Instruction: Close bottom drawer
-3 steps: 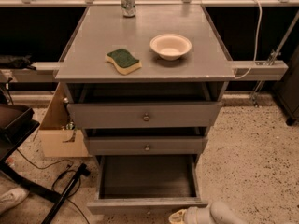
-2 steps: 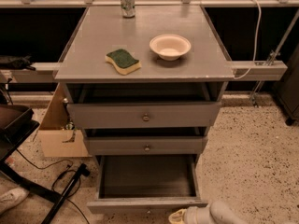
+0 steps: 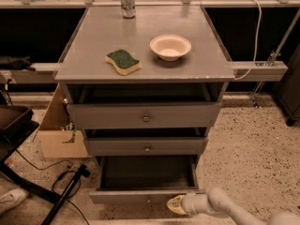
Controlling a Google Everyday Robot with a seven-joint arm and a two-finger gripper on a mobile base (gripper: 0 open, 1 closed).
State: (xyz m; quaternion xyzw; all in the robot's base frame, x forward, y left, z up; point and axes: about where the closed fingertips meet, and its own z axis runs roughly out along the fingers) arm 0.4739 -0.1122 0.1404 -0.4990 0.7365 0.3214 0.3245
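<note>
The bottom drawer (image 3: 140, 175) of the grey cabinet is pulled out, its long shallow tray open and dark inside. Its narrow front panel (image 3: 136, 197) runs along the lower edge of the view, with a small knob near its centre. My gripper (image 3: 176, 204) is at the bottom of the view, at the right end of that front panel, on a white arm coming in from the lower right. Whether it touches the panel I cannot tell.
The top drawer (image 3: 145, 116) and middle drawer (image 3: 146, 146) stand slightly out. On the cabinet top are a green and yellow sponge (image 3: 123, 61), a cream bowl (image 3: 170, 46) and a can (image 3: 127, 2). A cardboard box (image 3: 58, 135) and cables lie at left.
</note>
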